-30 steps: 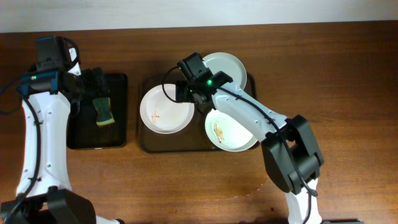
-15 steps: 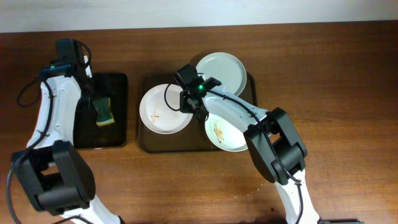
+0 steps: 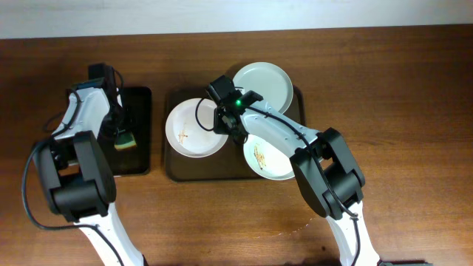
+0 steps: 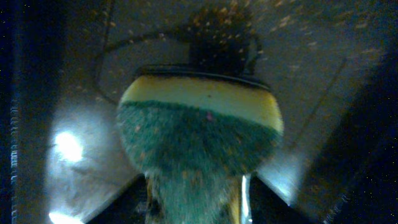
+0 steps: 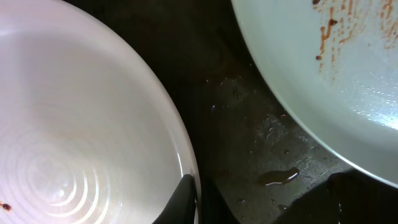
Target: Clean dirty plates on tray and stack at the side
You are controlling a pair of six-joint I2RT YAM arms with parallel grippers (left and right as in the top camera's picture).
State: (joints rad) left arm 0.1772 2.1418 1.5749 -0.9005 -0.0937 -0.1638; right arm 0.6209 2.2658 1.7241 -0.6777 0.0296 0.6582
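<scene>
near right of the tray (image 3: 214, 170): near plate (image 3: 284, 166) carries an orange-brown smear and is uncleaned. mid tray, left: left plate (image 3: 181, 122) lies flat, with a small smear left of centre. right gripper (image 3: 224, 124) sits at this plate's right rim. the wrist view shows one fingertip (image 5: 181, 199) against the rim, and the gripper is shut. level with it, at left on the bench (image 3: 406, 111): black tray (image 3: 103, 166) holds the sponge (image 3: 124, 137). left gripper (image 3: 118, 127) is over it, and the sponge's narrowed waist in the wrist view suggests it is pinched between the fingers. far end of tray: far plate (image 3: 266, 81), no smear visible, overlaps the far rim. nothing is stacked at the side

assessment: the step in hand is bringing the sponge to the left plate. lift it clear of the black tray's rim and present the green face flat to the smear. have the right gripper steady the rim so the plate does not skate, and keep the wrists apart
</scene>
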